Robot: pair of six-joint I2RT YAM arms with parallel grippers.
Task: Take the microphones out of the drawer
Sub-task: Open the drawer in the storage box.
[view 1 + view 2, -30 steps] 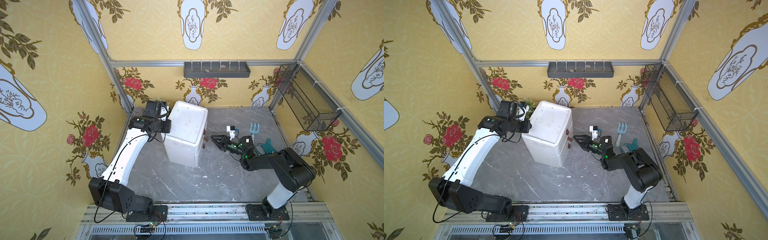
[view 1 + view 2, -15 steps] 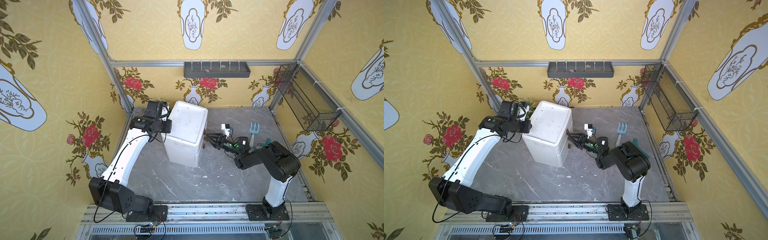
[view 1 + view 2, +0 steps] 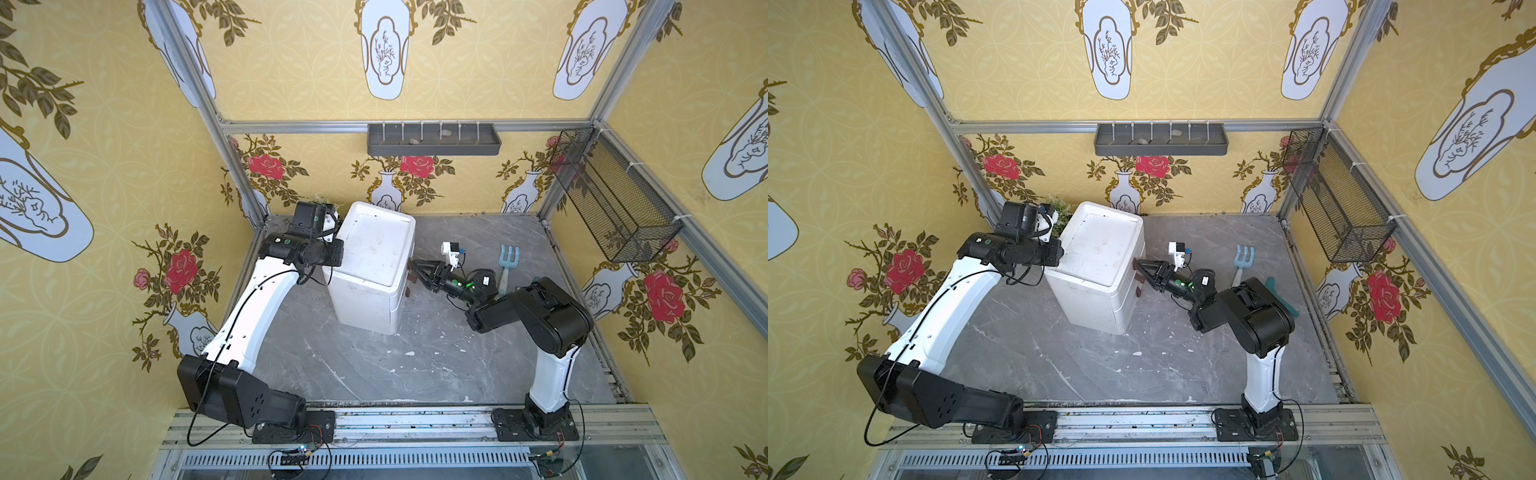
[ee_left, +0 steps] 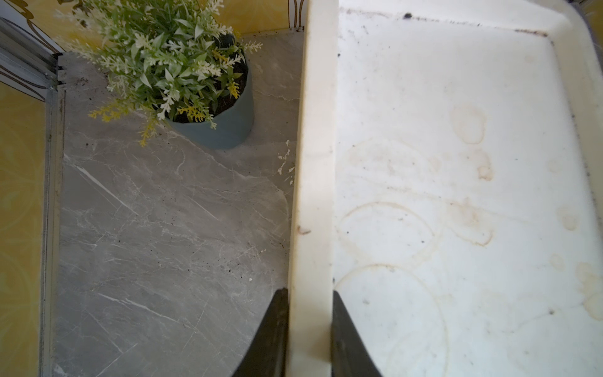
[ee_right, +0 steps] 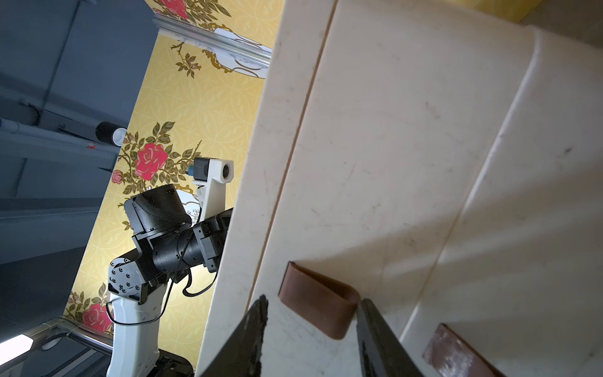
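A white plastic drawer unit (image 3: 374, 266) (image 3: 1100, 266) stands on the grey floor, all its drawers closed. The microphone is hidden. My left gripper (image 4: 310, 293) is shut on the raised rim (image 4: 318, 163) of the unit's top, one finger on each side. My right gripper (image 5: 314, 300) (image 3: 415, 270) (image 3: 1139, 268) is open at the unit's front. Its jaws straddle the brown strap handle (image 5: 318, 302) of the top drawer. One finger is right against the strap's end; the other stands apart from it. A second brown handle (image 5: 456, 352) shows on the drawer below.
A potted plant (image 4: 195, 81) (image 3: 1059, 208) stands behind the unit by the left arm. A light blue hand rake (image 3: 508, 262) and a teal tool (image 3: 1281, 297) lie by the right arm. A wire basket (image 3: 611, 208) and a grey shelf (image 3: 432, 139) hang on the walls.
My right arm has swung left toward the drawer unit, bringing its open jaws the last bit of the way up to the top drawer's handle. The left arm has stayed on the rim.
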